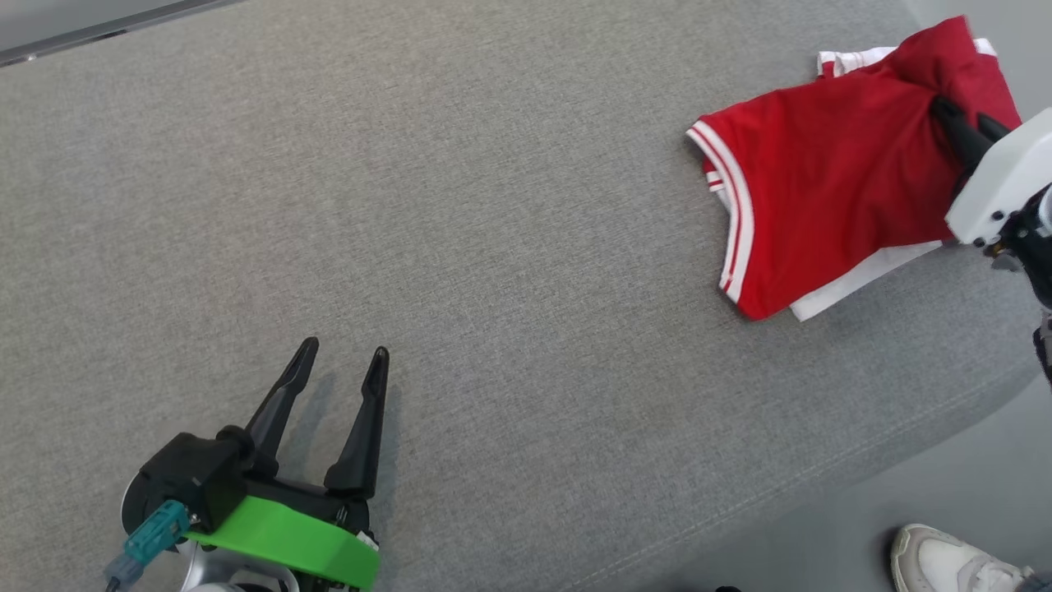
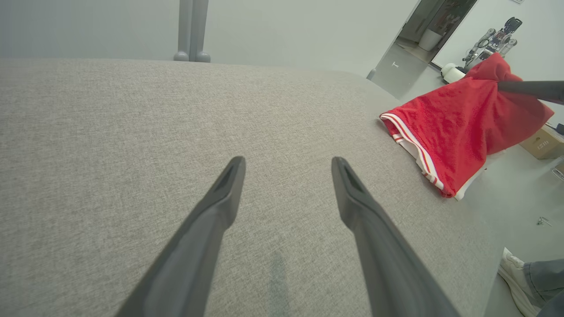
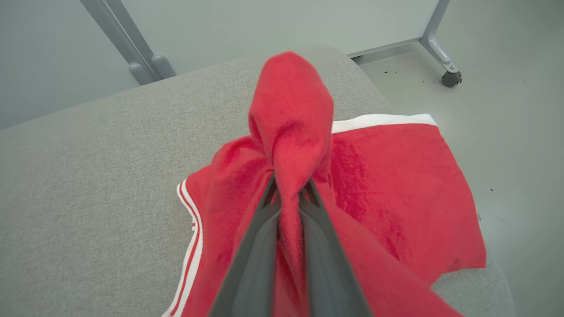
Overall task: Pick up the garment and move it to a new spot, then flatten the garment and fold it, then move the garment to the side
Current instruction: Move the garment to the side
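The garment [image 3: 396,185] hides the tips of the right hand [image 3: 288,196].

One red garment [image 1: 822,181], upper right; two grippers: left gripper [image 1: 345,347] lower left, right gripper [image 1: 960,115] far right; one white sneaker [image 1: 945,563], lower right.

Garment [image 1: 830,189] on the cushion [image 1: 493,247], right end

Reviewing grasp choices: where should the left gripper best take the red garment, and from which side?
Probably the white-striped hem, approached from the robot's left: it lies flat and exposed on the grey cushion, while the right gripper pinches a raised fold.
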Robot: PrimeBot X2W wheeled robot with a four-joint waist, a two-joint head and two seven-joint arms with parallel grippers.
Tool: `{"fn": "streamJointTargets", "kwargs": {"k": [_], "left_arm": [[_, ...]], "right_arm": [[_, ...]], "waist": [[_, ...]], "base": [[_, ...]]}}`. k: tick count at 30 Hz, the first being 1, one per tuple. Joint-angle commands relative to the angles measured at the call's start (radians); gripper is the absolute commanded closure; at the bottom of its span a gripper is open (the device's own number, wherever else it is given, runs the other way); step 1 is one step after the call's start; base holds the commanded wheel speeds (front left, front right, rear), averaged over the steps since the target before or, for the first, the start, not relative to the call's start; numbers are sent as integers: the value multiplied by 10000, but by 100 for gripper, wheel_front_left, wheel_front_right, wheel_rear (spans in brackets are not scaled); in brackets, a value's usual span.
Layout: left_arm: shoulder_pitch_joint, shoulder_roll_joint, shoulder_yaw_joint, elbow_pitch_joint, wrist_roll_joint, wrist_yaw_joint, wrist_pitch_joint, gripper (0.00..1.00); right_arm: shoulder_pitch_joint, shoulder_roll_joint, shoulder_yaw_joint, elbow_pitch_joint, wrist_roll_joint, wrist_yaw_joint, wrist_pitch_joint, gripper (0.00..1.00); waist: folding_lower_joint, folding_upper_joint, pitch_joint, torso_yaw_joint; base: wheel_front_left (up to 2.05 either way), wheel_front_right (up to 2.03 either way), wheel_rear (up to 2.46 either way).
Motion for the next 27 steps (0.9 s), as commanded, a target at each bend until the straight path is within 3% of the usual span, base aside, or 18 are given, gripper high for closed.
{"fn": "streamJointTargets", "kwargs": {"k": [1,10,22,23,24,25,27], "left_arm": [[-184,-39,-14,36,37,-56,-11,0],[-197,40,-62,25,-21,-89,60,0],[-255,129,44,-40,-105,13,103,0],[-260,127,55,-40,-106,23,95,0],[-258,126,59,-34,-113,28,86,0],[-255,124,62,-30,-115,33,77,0],[-276,121,68,-25,-127,32,67,0]], "right_arm": [[-296,-175,-164,204,-126,3,-13,100],[-997,-770,-973,1317,-848,3,-261,100],[-1386,-1083,-2251,2654,-1998,2,-1063,100],[-1406,-1130,-2385,2750,-2178,2,-1187,79],[-1428,-1171,-2560,2876,-2406,2,-1343,47],[-1440,-1234,-2744,2988,-2688,2,-1541,0],[-1462,-1236,-3004,3207,-3215,2,-1899,0]], "waist": [[-1,-1,137,344],[-1,-1,294,649],[-1,-1,507,799],[-1,-1,509,810],[-1,-1,508,821],[-1,-1,510,832],[-1,-1,527,851]], "base": [[0,0,0],[0,0,0],[0,0,0],[0,0,0],[0,0,0],[0,0,0],[0,0,0]]}}
